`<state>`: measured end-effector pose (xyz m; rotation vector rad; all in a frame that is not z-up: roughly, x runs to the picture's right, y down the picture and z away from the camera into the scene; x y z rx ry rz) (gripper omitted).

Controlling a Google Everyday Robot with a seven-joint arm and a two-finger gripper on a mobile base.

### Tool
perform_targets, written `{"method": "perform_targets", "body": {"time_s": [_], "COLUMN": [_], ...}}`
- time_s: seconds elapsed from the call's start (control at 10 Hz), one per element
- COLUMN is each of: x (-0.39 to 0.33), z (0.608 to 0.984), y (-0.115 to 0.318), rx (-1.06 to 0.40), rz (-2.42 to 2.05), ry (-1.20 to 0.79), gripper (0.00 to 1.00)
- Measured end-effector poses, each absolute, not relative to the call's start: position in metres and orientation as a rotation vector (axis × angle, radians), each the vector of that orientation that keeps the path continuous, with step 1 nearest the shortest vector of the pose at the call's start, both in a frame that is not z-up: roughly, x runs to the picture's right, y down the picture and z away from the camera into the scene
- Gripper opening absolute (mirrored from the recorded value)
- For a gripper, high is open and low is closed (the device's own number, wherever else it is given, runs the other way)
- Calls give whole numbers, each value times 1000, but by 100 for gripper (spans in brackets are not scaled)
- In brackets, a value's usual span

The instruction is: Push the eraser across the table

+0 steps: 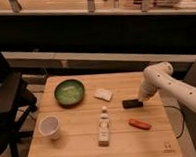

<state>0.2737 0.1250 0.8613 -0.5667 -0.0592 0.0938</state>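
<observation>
On the bench [75, 144], well left of the eraser [132, 104], sit a white cup [49, 127] and a green bowl [69, 92]. Nearer its left are a bottle [103, 127] and a white wedge [103, 94]. An orange item [139, 123] lies just in front of it. The fingers [141, 99], clenched and empty, sit at its right end.

One each: eraser [132, 103], bowl [56, 94], cup [50, 133], bottle [103, 127], orange item [139, 123], white wedge [103, 94], hand [141, 99] beside eraser

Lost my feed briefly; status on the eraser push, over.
Gripper, jaws shut, at arm-side end of flat black rectangular eraser. Eraser lies on light wooden table. White wedge-shaped piece beyond its far end, not touching.
</observation>
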Motion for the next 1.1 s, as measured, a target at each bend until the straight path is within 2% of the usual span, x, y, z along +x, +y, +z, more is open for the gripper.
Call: {"method": "perform_targets", "body": {"time_s": [1.1], "x": [260], "z": [885], "y": [133], "rx": [-575], "rz": [88], "ry": [-66], "gripper": [0]}}
